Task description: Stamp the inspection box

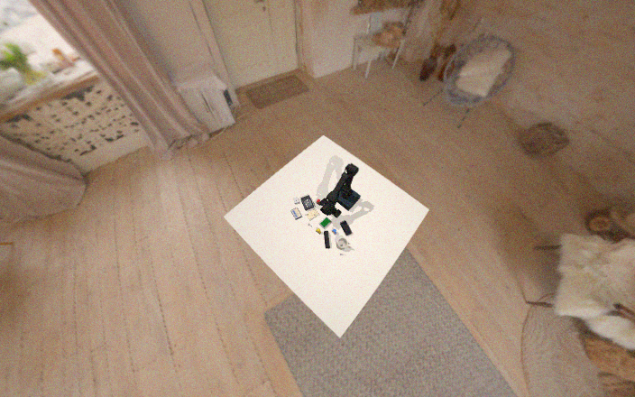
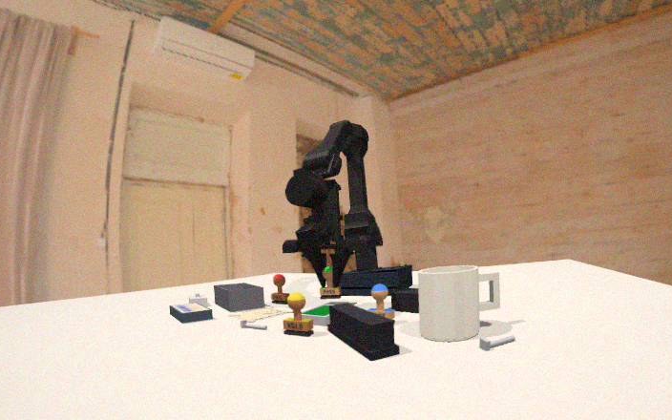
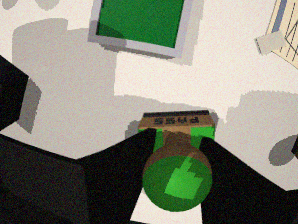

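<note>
The PASS stamp has a green knob and a wooden base with its lettering showing. My gripper is shut on it below the knob and holds it upright, at or just above the table; any gap is too small to judge. The green ink pad lies open near the stamp, at the top of the wrist view. The cream card lies beside the pad; its edge shows in the wrist view at top right. The inspection box cannot be made out.
A red-knobbed stamp, a yellow-knobbed stamp and a blue-knobbed stamp stand around. A black block, a white mug, a grey box and a low dark box are also on the table.
</note>
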Controlling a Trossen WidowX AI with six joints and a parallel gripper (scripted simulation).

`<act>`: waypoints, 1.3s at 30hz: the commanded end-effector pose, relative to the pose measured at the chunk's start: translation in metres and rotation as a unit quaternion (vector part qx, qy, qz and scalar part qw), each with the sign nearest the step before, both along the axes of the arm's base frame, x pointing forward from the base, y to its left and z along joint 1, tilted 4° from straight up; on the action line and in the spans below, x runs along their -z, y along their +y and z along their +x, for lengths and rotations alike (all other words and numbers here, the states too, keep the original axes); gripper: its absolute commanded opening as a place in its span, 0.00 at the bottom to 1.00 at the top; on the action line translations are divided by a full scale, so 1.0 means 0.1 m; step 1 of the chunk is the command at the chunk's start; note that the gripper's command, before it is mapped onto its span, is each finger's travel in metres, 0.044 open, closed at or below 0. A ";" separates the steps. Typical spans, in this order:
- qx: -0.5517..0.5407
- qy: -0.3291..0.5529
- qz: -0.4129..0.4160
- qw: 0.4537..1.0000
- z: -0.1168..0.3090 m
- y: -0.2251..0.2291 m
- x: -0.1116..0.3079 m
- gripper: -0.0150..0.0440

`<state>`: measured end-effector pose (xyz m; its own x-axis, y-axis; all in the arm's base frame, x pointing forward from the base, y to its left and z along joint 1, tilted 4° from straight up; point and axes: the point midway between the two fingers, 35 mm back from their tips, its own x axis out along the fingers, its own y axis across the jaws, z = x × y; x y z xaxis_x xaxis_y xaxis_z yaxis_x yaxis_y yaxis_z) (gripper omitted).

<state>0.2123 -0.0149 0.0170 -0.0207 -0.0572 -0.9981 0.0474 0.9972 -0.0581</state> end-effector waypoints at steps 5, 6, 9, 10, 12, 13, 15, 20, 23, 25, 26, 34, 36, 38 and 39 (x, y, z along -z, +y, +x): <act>0.001 -0.002 -0.001 1.000 0.01 0.00 -0.05 0.25; 0.001 -0.002 -0.001 1.000 0.01 0.00 -0.06 0.25; 0.001 -0.002 -0.001 1.000 0.01 0.00 -0.07 0.25; 0.001 -0.002 -0.001 1.000 0.01 0.00 -0.08 0.25; 0.001 -0.002 -0.001 1.000 0.01 0.00 -0.08 0.25; 0.001 -0.002 -0.002 1.000 0.01 0.00 -0.09 0.25; 0.001 -0.002 -0.002 1.000 0.01 0.00 -0.10 0.25; 0.001 -0.002 -0.002 1.000 0.01 0.01 -0.12 0.25; 0.001 -0.002 -0.002 1.000 0.01 0.01 -0.14 0.25; 0.001 -0.002 -0.002 1.000 0.01 0.01 -0.15 0.25; 0.001 -0.002 -0.002 1.000 0.01 0.01 -0.15 0.25; 0.001 -0.002 -0.002 1.000 0.01 0.01 -0.19 0.25; 0.001 -0.002 -0.002 1.000 0.01 0.01 -0.20 0.25; 0.001 -0.002 -0.002 1.000 0.01 0.01 -0.21 0.25; 0.001 -0.002 -0.002 1.000 0.01 0.01 -0.21 0.25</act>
